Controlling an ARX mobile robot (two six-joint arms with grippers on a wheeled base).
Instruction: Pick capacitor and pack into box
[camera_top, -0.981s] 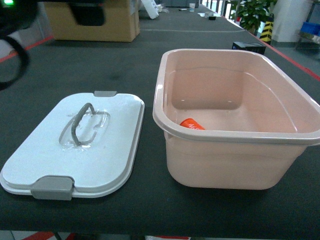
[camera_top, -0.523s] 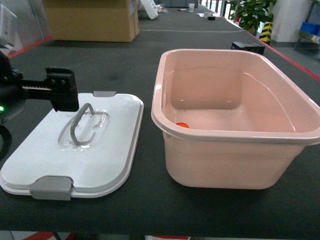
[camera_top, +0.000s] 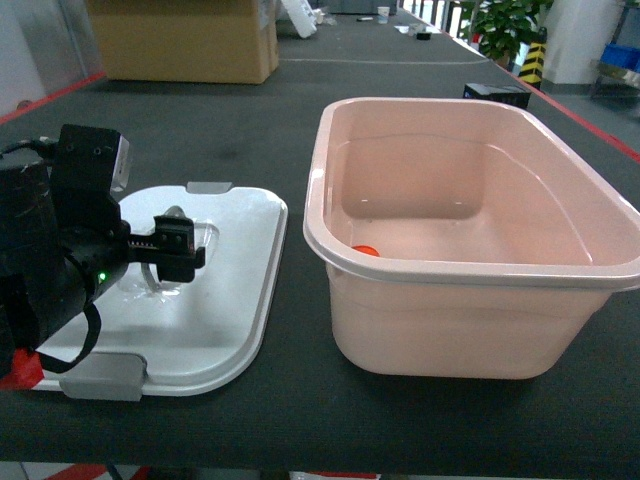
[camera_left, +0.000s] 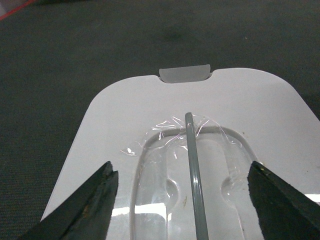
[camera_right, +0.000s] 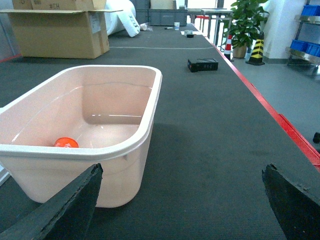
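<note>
The pale pink box (camera_top: 470, 262) stands open on the right of the dark table. An orange capacitor (camera_top: 365, 250) lies on its floor by the near left corner, also seen in the right wrist view (camera_right: 66, 143). The white lid (camera_top: 235, 290) lies flat to the box's left. My left gripper (camera_top: 178, 250) hovers open low over the lid, its fingers either side of the upright grey handle (camera_left: 192, 160), touching nothing. My right gripper (camera_right: 182, 169) is open over bare table to the right of the box (camera_right: 100, 150). It is outside the head view.
A brown cardboard carton (camera_top: 185, 40) stands at the far left. A small black box (camera_top: 497, 94) lies behind the pink box. The table's red right edge (camera_right: 280, 120) runs close by. Grey latches (camera_top: 103, 375) stick out from the lid's ends.
My left arm has swung down from the upper left and now sits over the lid's handle. Less of the capacitor shows above the box's near rim than a second ago.
</note>
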